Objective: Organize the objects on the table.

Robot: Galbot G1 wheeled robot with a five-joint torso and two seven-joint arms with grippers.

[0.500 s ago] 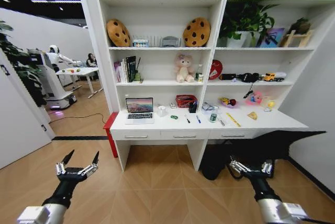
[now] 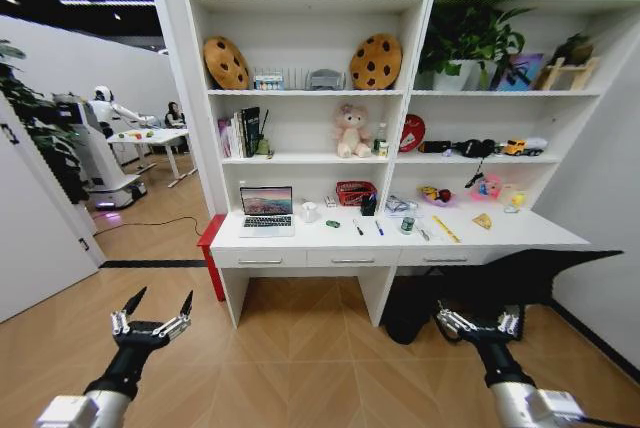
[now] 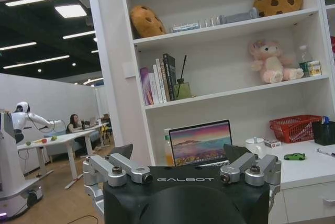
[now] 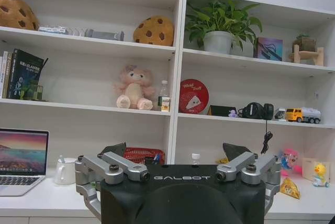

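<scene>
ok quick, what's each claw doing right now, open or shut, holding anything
left claw: open, empty, high in front of the desk.
right claw: open, empty, high in front of the desk.

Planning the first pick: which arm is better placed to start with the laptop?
Left, probably. The laptop sits at the desk's left end, on the side of the left tool; the right tool hangs toward the other end. Both are open and short of the desk.

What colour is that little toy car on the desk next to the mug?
The toy car is bright green, seen best in the left wrist view, on the white desk.
</scene>
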